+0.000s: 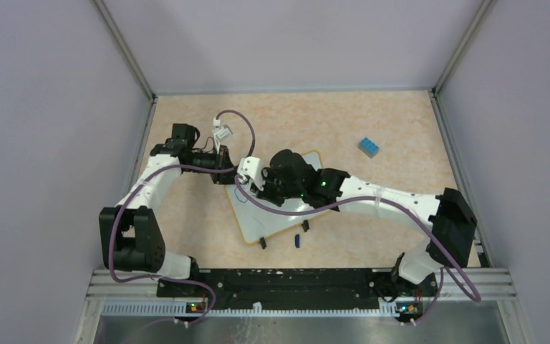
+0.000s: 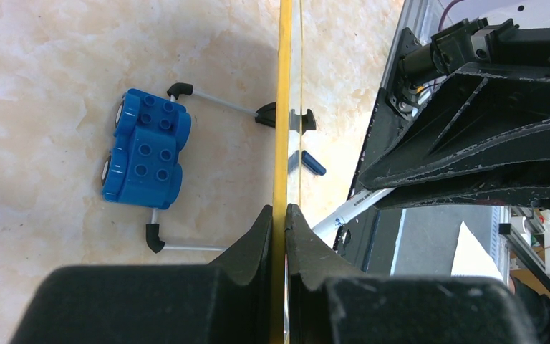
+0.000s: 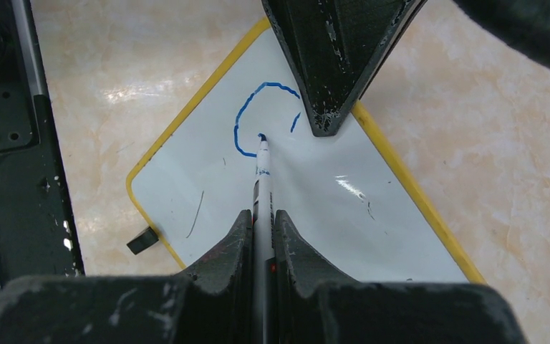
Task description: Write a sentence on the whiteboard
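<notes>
Right hand (image 3: 261, 218) pinches a marker (image 3: 263, 168), its tip touching the whiteboard (image 3: 329, 208) tilted up over mid-tabletop (image 1: 401, 122). Left hand (image 2: 281, 215) is clamped on the board's yellow rim (image 2: 284, 86). The sentence (image 3: 242, 118) is so far one blue curve, partly hidden behind a left finger (image 3: 329, 64). From above, the curve shows at the board's left end.

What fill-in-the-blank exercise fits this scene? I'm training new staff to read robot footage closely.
1. The left jaws are shut on the whiteboard's ____ rim.
2. The right jaws grip a ____, its tip down at the board.
3. The first stroke of the sentence is ____ in colour.
Missing words: yellow; marker; blue.
</notes>
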